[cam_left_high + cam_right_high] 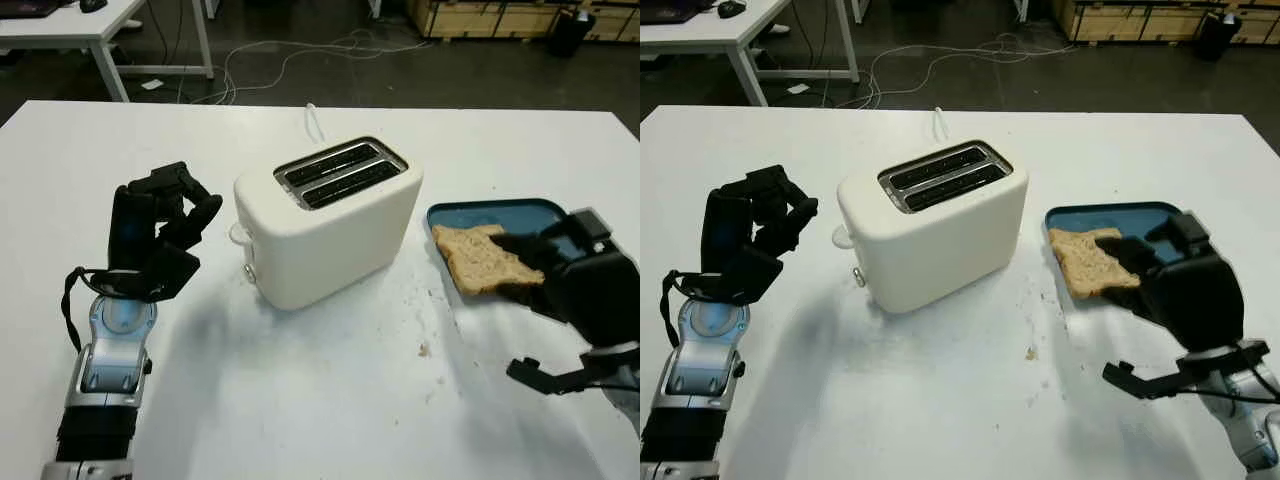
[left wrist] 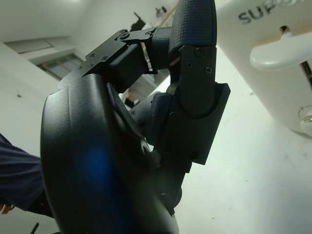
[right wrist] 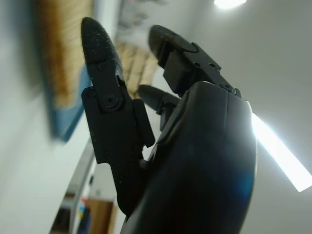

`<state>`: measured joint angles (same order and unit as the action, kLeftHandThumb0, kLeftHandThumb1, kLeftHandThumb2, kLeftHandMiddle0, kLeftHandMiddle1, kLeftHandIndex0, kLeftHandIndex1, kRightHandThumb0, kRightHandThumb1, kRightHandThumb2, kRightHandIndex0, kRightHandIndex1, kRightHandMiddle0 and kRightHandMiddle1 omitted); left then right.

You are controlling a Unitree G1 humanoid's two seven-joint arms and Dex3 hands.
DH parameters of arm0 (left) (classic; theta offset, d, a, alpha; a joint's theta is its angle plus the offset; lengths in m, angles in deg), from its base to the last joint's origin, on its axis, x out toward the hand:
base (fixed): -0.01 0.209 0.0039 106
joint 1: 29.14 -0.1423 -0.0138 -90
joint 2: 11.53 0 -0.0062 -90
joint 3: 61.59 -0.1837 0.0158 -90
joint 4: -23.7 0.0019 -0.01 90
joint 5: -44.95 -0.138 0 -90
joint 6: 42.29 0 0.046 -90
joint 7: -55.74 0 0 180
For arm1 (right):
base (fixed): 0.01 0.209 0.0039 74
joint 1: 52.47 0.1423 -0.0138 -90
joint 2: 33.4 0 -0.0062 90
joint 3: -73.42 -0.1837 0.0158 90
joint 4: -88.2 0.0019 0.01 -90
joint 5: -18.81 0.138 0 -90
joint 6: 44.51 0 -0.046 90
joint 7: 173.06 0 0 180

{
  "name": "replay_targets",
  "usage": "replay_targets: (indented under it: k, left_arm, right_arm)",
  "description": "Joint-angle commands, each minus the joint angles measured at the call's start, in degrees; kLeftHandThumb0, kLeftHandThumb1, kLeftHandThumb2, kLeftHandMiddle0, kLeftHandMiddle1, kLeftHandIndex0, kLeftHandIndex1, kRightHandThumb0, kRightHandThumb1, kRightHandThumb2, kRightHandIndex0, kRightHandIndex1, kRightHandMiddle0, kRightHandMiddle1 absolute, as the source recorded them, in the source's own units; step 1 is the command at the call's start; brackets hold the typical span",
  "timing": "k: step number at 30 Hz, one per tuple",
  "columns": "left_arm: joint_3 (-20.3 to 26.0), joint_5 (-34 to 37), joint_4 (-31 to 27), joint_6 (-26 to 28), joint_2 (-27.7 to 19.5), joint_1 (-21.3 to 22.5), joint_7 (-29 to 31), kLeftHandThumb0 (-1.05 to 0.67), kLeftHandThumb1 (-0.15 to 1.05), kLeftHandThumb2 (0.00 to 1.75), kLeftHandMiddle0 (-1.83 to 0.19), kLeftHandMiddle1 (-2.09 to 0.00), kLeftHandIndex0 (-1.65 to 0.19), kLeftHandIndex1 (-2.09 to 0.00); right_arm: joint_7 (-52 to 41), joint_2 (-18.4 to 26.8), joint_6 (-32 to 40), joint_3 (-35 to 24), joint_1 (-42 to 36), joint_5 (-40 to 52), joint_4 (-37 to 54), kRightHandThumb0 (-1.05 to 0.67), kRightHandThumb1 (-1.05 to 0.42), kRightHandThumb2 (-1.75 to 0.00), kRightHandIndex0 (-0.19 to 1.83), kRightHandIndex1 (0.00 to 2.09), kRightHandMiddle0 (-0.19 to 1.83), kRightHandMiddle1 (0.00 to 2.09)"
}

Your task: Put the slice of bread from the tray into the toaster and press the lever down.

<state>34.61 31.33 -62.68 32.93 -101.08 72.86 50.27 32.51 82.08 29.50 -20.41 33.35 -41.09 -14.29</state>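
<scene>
The slice of bread is lying at the near-left edge of the blue tray. The right hand is reaching over it, fingers touching the slice; they are not gripping it yet. The pick-up step is in hand. The left hand is hovering beside the toaster, fingers curled, holding nothing. Next move, in my judgement: securing the slice, lifting, and carrying it to a slot.
</scene>
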Motion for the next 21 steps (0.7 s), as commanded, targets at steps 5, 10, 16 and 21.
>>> replay_targets:
  k: [5,10,16,21]
  left_arm:
    - [0.41,1.23,1.00,-2.03,-0.16,1.33,-0.06,-0.83,0.92,0.39,-1.33,-1.57,-1.12,-1.45]
    - [0.40,0.68,0.74,-1.73,-0.12,1.26,-0.33,-0.84,0.92,0.39,-1.33,-1.56,-1.13,-1.44]
    - [0.63,1.71,0.54,-1.97,0.02,1.02,0.25,-0.83,0.92,0.38,-1.33,-1.56,-1.13,-1.43]
    - [0.41,1.62,-0.01,-1.59,-0.22,0.81,0.36,-0.83,0.92,0.38,-1.32,-1.55,-1.13,-1.42]
  right_arm:
    - [-1.84,2.50,3.83,4.92,2.87,0.06,-4.81,-0.88,-0.84,0.00,0.00,0.36,0.08,0.01]
    - [-0.65,3.19,5.37,8.89,5.90,-0.73,-8.65,-0.88,-0.83,0.00,0.00,0.04,0.01,0.01]
    - [2.25,3.77,6.32,12.94,9.52,-0.69,-13.22,-0.79,-0.83,0.00,0.00,0.00,0.00,0.00]
    - [6.42,4.11,6.02,16.12,12.30,-0.88,-16.97,-0.63,-0.88,-0.02,0.03,0.03,0.01,0.01]
